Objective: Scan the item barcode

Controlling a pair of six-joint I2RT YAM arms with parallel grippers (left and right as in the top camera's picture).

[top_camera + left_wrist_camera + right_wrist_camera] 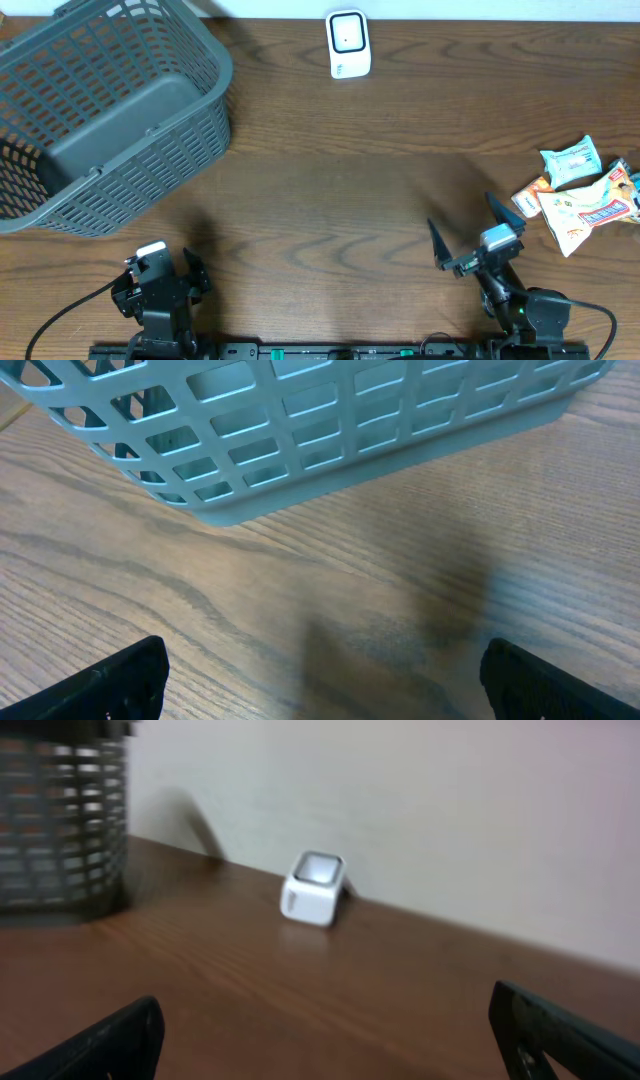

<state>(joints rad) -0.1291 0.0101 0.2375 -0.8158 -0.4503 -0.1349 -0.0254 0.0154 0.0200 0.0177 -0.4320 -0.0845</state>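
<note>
Packets, the items to be scanned, lie in an overlapping heap at the far right of the worktop, near the right end effector, which hangs fully spread and holds nothing. Left end effector is likewise wide open and empty near the front edge, close to the grey basket. Scanner stands at the back edge, well apart from the heap. Principal hazard, in my judgement: because the packets touch and overlap, a grasp may lift two at once or push one further toward the right side. Crinkled wrapping may also slip between the fingers. No barcode can be made out in any view, so a packet could reach the scanner window with its code turned away, giving no read.
</note>
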